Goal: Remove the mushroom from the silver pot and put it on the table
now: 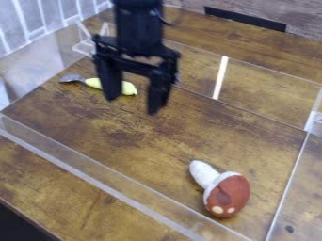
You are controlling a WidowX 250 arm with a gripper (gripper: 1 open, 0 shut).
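Note:
The mushroom (221, 188) lies on its side on the brown wooden table (151, 132) at the lower right, its white stem pointing up-left and its red-brown cap toward the front. My black gripper (132, 91) hangs above the table's left-middle, far from the mushroom, its two fingers spread open with nothing between them. No silver pot is in view.
A silver spoon with a yellow handle lies on the table just behind my gripper's fingers. Clear acrylic strips (113, 179) run across the tabletop and along its edges. A white slatted wall (32, 19) stands at the back left.

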